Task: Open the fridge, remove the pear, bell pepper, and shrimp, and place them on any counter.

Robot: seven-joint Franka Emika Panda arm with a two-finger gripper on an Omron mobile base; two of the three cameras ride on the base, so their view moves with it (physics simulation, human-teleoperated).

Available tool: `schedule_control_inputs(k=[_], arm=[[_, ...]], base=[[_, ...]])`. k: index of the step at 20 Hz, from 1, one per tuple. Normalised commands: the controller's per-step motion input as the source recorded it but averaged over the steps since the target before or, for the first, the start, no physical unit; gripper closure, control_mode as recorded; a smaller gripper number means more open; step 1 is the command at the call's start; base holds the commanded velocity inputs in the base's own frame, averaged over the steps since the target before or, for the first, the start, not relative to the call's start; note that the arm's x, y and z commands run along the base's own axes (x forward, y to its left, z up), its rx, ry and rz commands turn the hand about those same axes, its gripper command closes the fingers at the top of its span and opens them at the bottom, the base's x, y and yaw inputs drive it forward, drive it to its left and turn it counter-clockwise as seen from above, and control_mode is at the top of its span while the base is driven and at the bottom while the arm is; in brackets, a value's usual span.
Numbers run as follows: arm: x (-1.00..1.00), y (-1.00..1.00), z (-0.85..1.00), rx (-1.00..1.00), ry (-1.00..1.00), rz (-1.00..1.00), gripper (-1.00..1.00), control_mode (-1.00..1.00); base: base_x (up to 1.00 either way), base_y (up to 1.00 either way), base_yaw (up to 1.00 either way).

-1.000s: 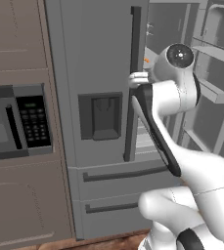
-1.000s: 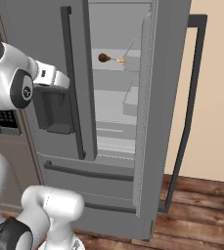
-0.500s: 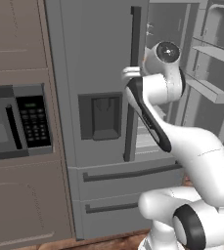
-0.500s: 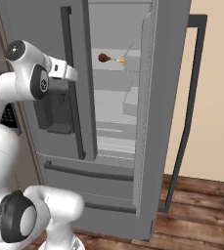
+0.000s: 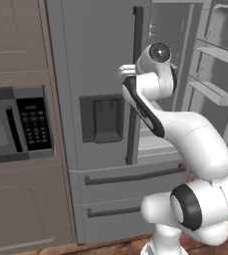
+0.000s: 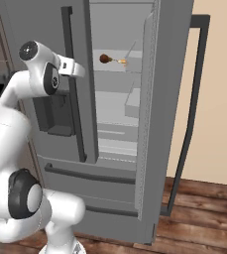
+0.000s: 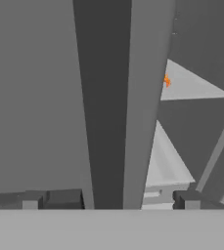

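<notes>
The grey fridge (image 5: 85, 60) (image 6: 35, 20) has its left door closed and its right door swung wide. On an upper inner shelf lie the small brownish pear (image 6: 105, 58) and the orange shrimp (image 6: 122, 61) (image 7: 166, 80). The bell pepper and the counter are out of view. My gripper (image 6: 80, 72) (image 5: 120, 69) (image 7: 108, 200) is open and holds nothing. It sits at the left door's dark bar handle (image 7: 103, 97) (image 6: 68, 44), near that door's inner edge. In the hand view, the fingertips (image 7: 33, 200) stand wide on either side of the bar.
A grey microwave (image 5: 16, 124) is built into the brown cabinets left of the fridge. The open right door (image 6: 164, 99) with its dark handle (image 6: 194, 99) juts out to the right, its shelves (image 5: 215, 55) facing in. Two drawers (image 5: 130, 177) run below. The floor (image 6: 199, 208) is wood.
The hand has advanced toward the left door's handle and the fridge opening, and the arm's upper joint has swung up and nearer the door. The jaws stayed open.
</notes>
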Motion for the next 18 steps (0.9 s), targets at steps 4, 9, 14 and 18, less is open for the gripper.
schedule_control_inputs(k=[4,9,14,18], arm=[[0.57,0.05,-0.18,0.00,-0.02,0.00,-1.00,-1.00],[0.63,0.00,-0.16,0.00,0.00,0.00,-1.00,-1.00],[0.69,0.00,-0.19,0.00,0.00,0.00,-1.00,-1.00],[0.14,-0.01,-0.05,0.00,0.00,0.01,1.00,-1.00]], base=[[0.00,0.00,0.00],[0.00,0.00,0.00],[0.00,0.00,0.00],[0.00,0.00,0.00]])
